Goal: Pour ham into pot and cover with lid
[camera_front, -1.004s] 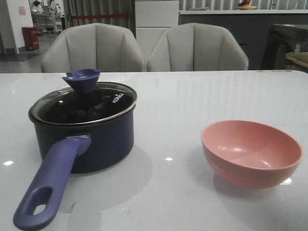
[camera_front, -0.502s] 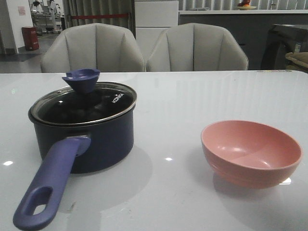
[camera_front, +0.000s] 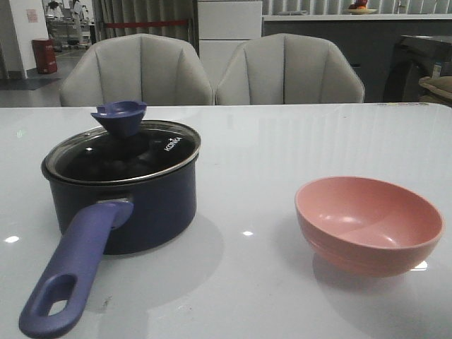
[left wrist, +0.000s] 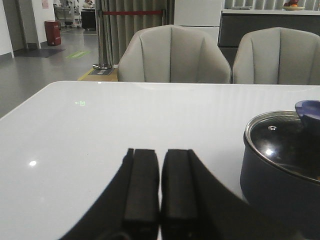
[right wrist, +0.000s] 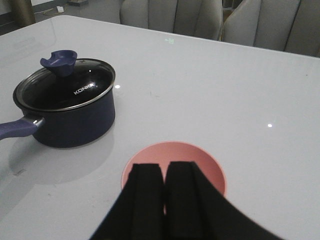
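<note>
The navy pot [camera_front: 134, 205] stands at the left of the table, its purple-blue handle [camera_front: 70, 279] pointing toward me. The glass lid [camera_front: 127, 152] with its blue knob [camera_front: 119, 115] sits on the pot. The ham is hidden; dark shapes show under the lid. The pink bowl [camera_front: 369, 224] at the right looks empty. Neither gripper shows in the front view. My left gripper [left wrist: 160, 152] is shut and empty, beside the pot [left wrist: 280, 170]. My right gripper [right wrist: 164, 167] is shut and empty above the near side of the pink bowl [right wrist: 200, 160], with the pot [right wrist: 70, 112] beyond it.
The white glossy table [camera_front: 282, 141] stretches back to two grey chairs [camera_front: 138, 70] behind its far edge. A dark cabinet [camera_front: 424, 67] stands at the far right.
</note>
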You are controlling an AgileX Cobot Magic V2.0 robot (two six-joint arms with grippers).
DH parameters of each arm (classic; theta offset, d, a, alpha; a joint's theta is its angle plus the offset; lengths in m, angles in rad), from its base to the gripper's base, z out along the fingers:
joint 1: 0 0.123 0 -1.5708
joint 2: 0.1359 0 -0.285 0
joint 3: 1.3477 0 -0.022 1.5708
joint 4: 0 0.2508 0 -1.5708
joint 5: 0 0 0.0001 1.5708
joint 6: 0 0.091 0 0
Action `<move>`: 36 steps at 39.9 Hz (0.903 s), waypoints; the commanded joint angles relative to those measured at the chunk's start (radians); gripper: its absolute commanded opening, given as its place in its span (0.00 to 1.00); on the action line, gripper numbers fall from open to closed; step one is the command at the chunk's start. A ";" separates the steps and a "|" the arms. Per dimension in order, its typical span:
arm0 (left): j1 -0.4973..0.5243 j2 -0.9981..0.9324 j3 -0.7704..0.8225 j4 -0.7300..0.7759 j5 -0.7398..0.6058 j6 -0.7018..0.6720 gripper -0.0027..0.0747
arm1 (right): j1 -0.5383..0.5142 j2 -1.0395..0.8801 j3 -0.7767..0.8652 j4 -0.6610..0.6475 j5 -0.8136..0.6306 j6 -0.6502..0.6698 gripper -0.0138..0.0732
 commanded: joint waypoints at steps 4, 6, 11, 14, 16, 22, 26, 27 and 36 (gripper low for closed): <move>0.000 -0.022 0.033 -0.008 -0.069 -0.007 0.18 | 0.002 0.005 -0.028 -0.008 -0.077 -0.007 0.33; 0.000 -0.022 0.033 -0.008 -0.069 -0.007 0.18 | 0.002 0.005 -0.028 -0.008 -0.077 -0.007 0.33; 0.000 -0.022 0.033 -0.008 -0.069 -0.007 0.18 | 0.002 0.005 -0.028 -0.008 -0.077 -0.007 0.33; 0.000 -0.022 0.033 -0.008 -0.069 -0.007 0.18 | 0.002 0.005 -0.028 -0.008 -0.077 -0.007 0.33; 0.000 -0.022 0.033 -0.008 -0.069 -0.007 0.18 | 0.002 0.005 -0.028 -0.008 -0.077 -0.007 0.33; 0.000 -0.022 0.033 -0.008 -0.069 -0.007 0.18 | -0.001 0.005 -0.026 -0.008 -0.084 -0.007 0.33; 0.000 -0.022 0.033 -0.008 -0.069 -0.007 0.18 | -0.042 -0.022 -0.023 -0.019 -0.086 -0.007 0.33; 0.000 -0.022 0.033 -0.008 -0.069 -0.007 0.18 | -0.064 -0.030 -0.020 -0.019 -0.087 -0.007 0.33; 0.000 -0.022 0.033 -0.008 -0.069 -0.007 0.18 | -0.292 -0.138 0.043 -0.021 -0.130 -0.007 0.33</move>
